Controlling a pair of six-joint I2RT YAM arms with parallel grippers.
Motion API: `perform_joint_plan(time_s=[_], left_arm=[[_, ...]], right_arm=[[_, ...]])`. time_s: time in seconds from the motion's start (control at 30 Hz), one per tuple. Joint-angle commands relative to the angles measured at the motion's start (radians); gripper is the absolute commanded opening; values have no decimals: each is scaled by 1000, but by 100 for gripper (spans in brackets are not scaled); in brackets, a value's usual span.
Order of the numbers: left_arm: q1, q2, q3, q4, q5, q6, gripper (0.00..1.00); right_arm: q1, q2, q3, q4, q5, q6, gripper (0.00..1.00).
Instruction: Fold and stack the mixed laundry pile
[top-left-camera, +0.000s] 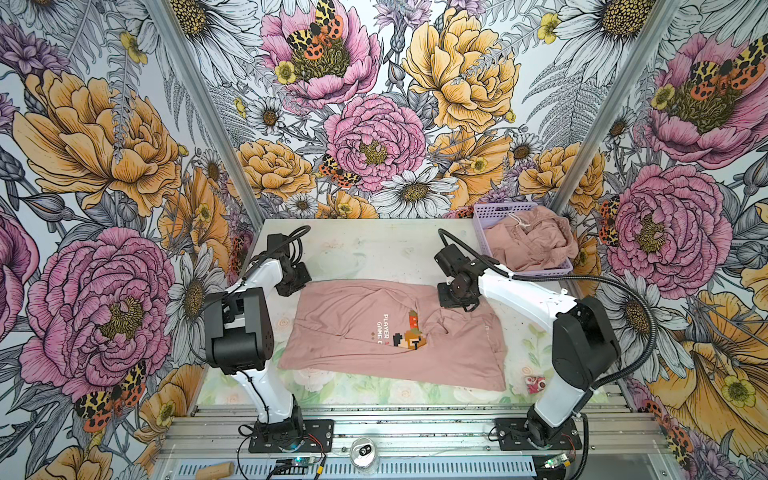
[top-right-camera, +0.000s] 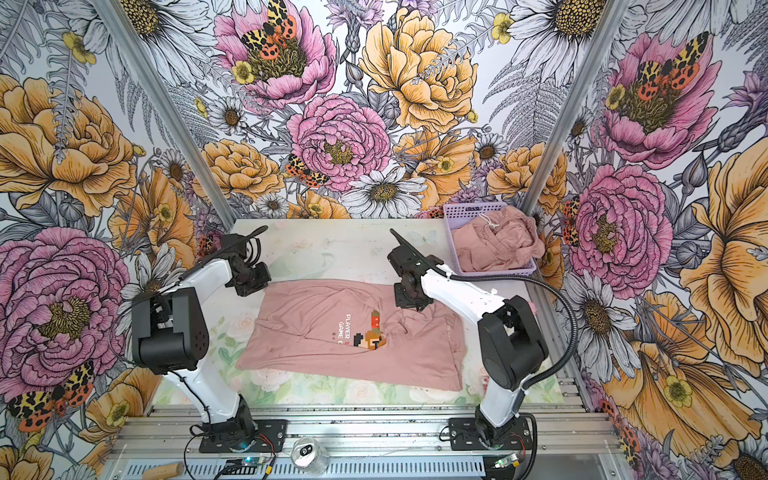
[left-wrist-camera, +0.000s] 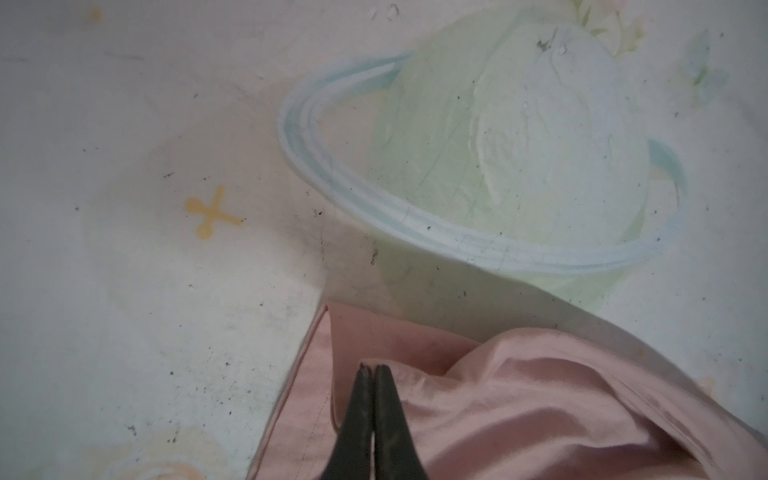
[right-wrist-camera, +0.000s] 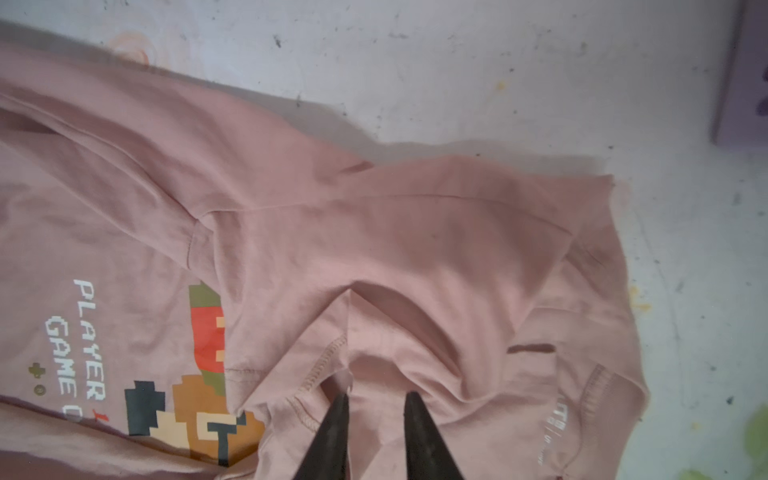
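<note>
Two dusty-pink garments are in view. One T-shirt (top-left-camera: 365, 332), with a pixel figure and white lettering, lies spread and creased on the tabletop (top-left-camera: 374, 245) between the two pairs of fingers. One drawstring piece (top-left-camera: 532, 245) sits bunched in the single lilac basket (top-left-camera: 484, 216), beyond the right fingers (right-wrist-camera: 422, 440) and apart from them. Two arms bend over the shirt's far edge. The left arm (top-left-camera: 266, 270) reaches down to the shirt's corner. The left fingers (left-wrist-camera: 363, 419) are pressed together with their tips on the cloth there; whether a layer is pinched cannot be told. The right arm (top-left-camera: 519, 291) angles down near the collar, its fingers parted astride a raised fold of the shirt.
</note>
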Motion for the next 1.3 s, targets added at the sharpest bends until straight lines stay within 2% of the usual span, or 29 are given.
perform_joint_plan(time_s=[0.0,0.33,0.67,0.73,0.93,1.27], left_arm=[[-11,12,-9,26,22,-9,0],[-10,12,-9,26,21,-9,0],[-9,11,-9,25,22,-9,0],[-9,10,-10,26,22,-9,0],[-10,11,-12,26,22,-9,0],[-7,7,-13,26,23,-7,0]], right_arm=[[18,83,41,7,6,-32,27],[31,171,83,4,70,-76,26],[31,184,85,5,107,-88,17],[31,179,87,5,103,-90,17],[38,172,104,4,85,-94,26],[44,219,98,4,117,-105,25]])
